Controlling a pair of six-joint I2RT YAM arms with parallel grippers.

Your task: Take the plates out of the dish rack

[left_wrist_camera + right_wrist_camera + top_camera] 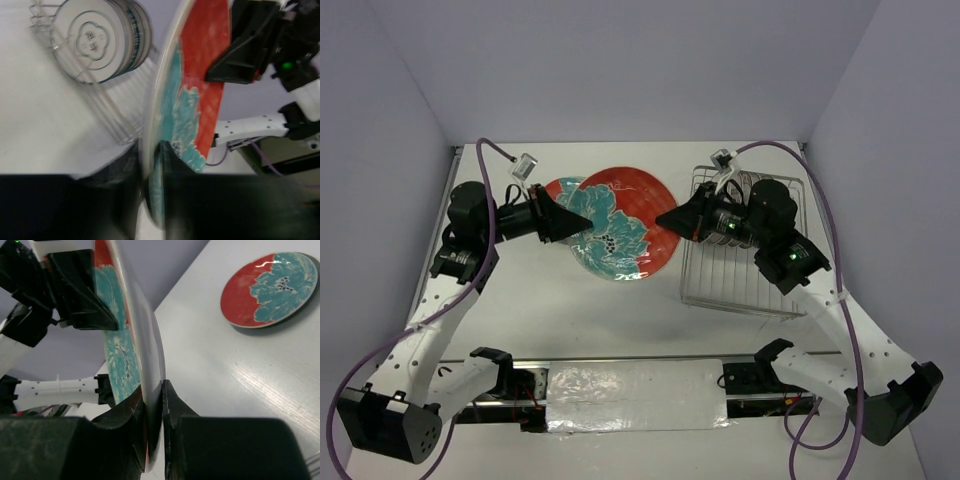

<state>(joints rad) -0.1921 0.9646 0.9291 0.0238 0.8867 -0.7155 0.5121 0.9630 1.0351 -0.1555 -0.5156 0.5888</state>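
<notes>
Two grips pinch one red flowered plate (620, 235) off the bench (620, 320): left end effector (575, 222) and right end effector (665, 218) clamp opposite rims, beside the dish rack (740, 280). A second red plate (270, 290) lies flat, and white plates (95, 42) stand racked.

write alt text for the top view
A red flowered plate hangs over the table, right tool gripping one rim, left tool straddling the other. A second red plate lies partly hidden behind it, a wire dish rack to the right.

Red/teal plate (625, 225) midair; wht plates (95, 42) upright in rack (732, 285).
</notes>
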